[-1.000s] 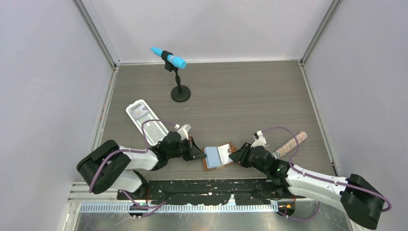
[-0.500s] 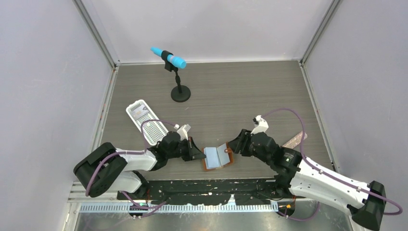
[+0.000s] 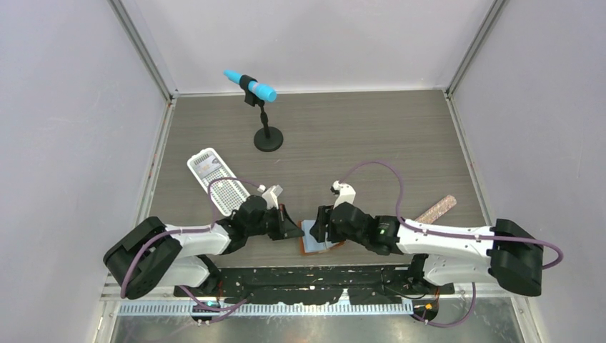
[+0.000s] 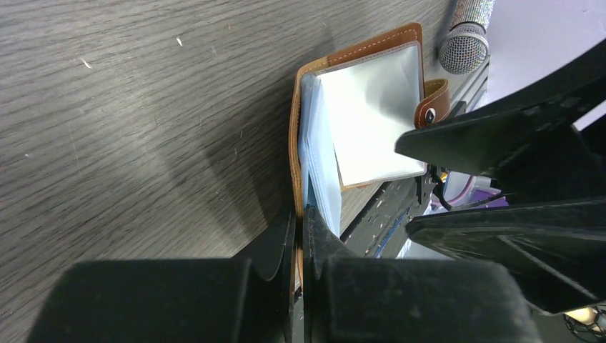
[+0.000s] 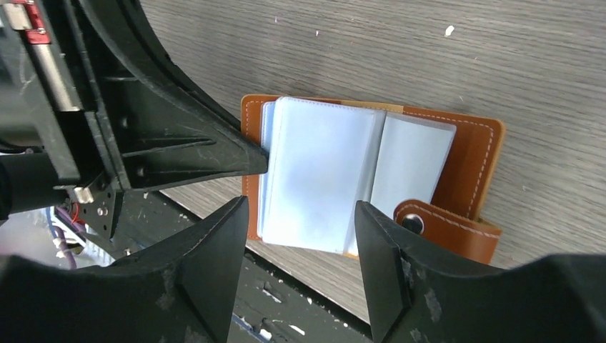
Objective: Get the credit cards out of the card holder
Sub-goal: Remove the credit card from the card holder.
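Sliding of the whole card holder [image 5: 472,164] over the counter [image 5: 429,43] is judged the main risk. It lies open and flat at the near edge, and a pull on its sleeves [image 5: 414,164] could drag it off if the hold on its left edge gives. A knock between the two grippers is also possible, since both are crowded over the one small holder. A whole sleeve could be taken instead of a single card. The credit cards [image 5: 318,179] are tucked inside the pale blue sleeves and are hard to tell from them. None is seen out on the counter. The snap tab [image 5: 443,229] beside the sleeves could be snagged by a finger during a descent.

The left gripper [image 4: 300,221] is closed tight at the holder's edge nearest the left arm. The brown cover seems to be nipped between its fingers, though the contact is partly hidden. The right gripper [image 5: 300,207] is spread wide and hung just above the open sleeves, one finger to each side. Nothing is held by it.
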